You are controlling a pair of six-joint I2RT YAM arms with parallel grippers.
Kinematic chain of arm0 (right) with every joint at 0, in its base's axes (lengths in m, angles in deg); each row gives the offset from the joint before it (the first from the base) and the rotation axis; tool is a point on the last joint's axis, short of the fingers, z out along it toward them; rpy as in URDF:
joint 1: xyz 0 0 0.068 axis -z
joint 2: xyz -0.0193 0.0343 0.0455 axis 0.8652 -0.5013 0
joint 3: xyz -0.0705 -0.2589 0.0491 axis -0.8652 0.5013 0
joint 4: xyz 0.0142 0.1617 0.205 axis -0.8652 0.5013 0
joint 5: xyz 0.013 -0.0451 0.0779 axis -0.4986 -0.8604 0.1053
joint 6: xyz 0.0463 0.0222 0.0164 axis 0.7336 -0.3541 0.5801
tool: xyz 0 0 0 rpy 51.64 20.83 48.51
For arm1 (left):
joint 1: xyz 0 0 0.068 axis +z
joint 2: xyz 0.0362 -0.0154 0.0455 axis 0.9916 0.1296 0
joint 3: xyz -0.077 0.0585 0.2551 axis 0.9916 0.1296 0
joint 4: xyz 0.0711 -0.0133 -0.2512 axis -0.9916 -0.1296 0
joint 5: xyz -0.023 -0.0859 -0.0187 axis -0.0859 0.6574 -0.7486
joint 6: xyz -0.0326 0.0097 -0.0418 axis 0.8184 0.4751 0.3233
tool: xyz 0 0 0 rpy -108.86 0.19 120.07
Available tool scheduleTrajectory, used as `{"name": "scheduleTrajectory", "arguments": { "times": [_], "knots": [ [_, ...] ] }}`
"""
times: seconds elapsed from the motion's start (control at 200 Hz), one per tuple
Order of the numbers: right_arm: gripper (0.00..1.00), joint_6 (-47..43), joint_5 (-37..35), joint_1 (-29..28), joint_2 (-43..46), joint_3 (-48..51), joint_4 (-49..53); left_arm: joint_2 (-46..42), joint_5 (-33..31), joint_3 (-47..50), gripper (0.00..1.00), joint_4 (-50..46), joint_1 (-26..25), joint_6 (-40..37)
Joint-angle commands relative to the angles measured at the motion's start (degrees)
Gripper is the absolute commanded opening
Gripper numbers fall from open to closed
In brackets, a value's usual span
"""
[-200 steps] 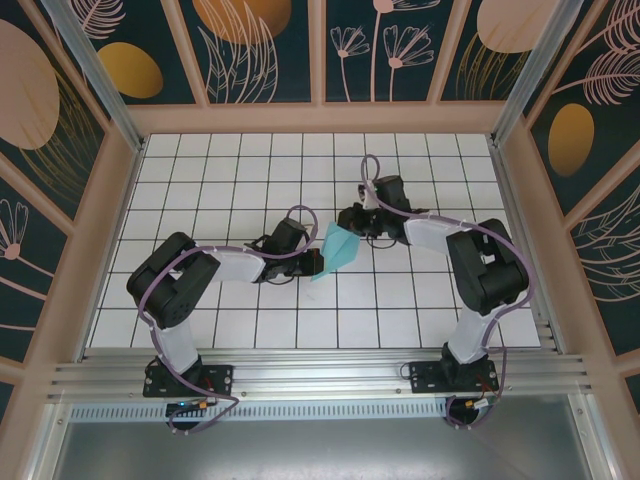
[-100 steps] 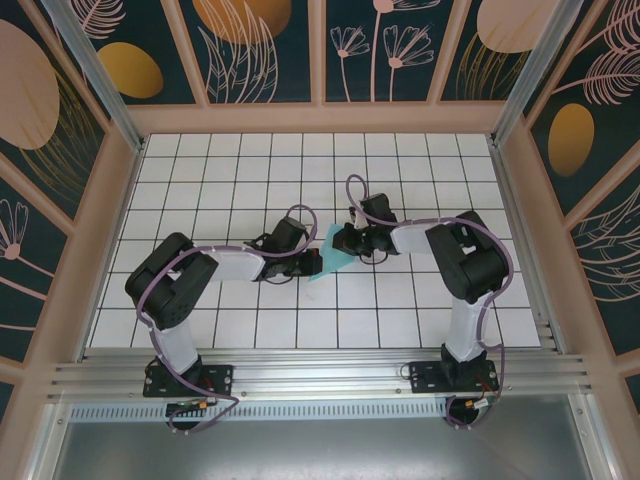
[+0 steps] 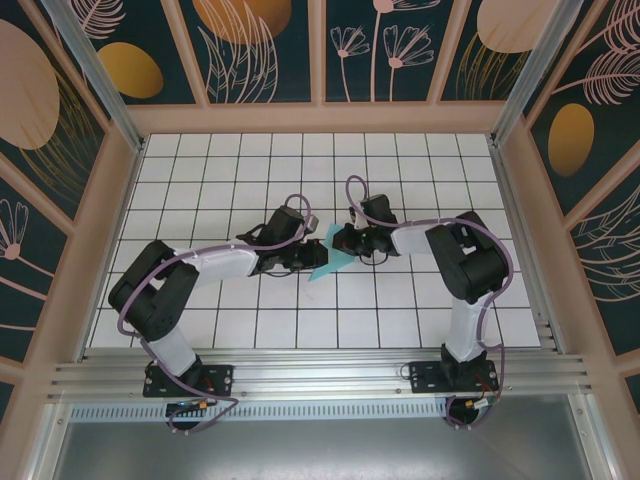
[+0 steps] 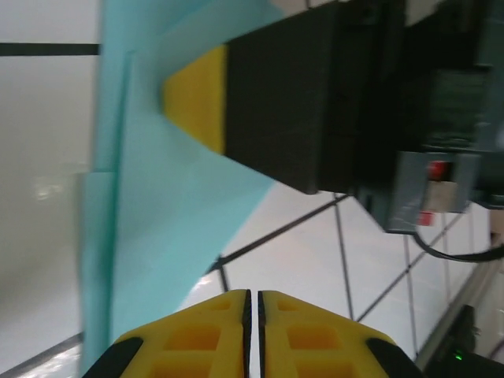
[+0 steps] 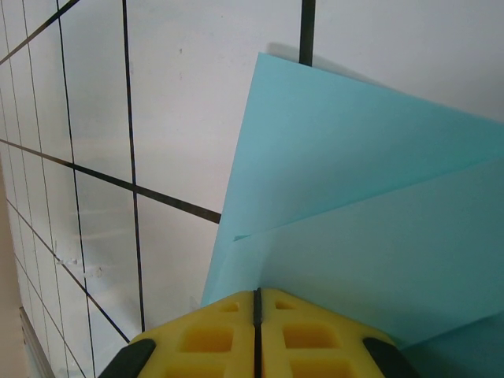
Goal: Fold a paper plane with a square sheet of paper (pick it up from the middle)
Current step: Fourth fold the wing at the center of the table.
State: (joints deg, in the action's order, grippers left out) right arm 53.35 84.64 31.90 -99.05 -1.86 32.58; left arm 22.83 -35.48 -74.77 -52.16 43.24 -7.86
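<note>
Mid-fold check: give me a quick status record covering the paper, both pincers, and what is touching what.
sheet of paper: light teal, folded into layers, lying on the white grid table near its centre
left pincer: shut, tip at the paper's edge; whether it grips the paper is unclear
right pincer: shut, yellow tip on the paper
arms: meeting at the paper from opposite sides

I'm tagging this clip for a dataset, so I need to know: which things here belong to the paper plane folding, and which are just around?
Part of the job:
- teal paper sheet, partly folded
- left gripper, shut, at the paper's edge
- right gripper, shut, tip on the paper

Just there:
- white grid table
- patterned wall panels
</note>
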Motion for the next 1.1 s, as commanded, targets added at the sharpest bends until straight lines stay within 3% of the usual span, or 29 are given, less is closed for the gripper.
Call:
{"name": "scheduleTrajectory", "arguments": {
  "times": [0.0, 0.305, 0.676, 1.001, 1.096],
  "knots": [
    [0.1, -0.5, -3.7, 0.0, -1.9, 2.3, 2.6, 3.0, 5.7, 0.7, 0.13, 4.3, 0.5, 4.2],
    [0.11, -1.3, -4.4, 0.1, -3.2, 2.0, 3.8, 7.9, 10.7, 7.2, 0.1, 12.5, 3.9, 6.1],
    [0.11, -1.4, -5.1, 0.0, -3.5, 1.8, 4.4, 5.4, 2.1, 8.7, 0.1, 1.0, 4.5, 0.0],
    [0.12, -1.7, -5.4, 0.1, -3.4, 1.3, 5.3, -1.9, 2.4, 8.8, 0.1, -4.0, 4.5, -2.2],
    [0.12, -1.7, -4.7, 0.0, -2.9, 1.1, 5.1, -4.2, -0.1, 8.6, 0.1, -6.2, 4.6, -2.8]
  ]
}}
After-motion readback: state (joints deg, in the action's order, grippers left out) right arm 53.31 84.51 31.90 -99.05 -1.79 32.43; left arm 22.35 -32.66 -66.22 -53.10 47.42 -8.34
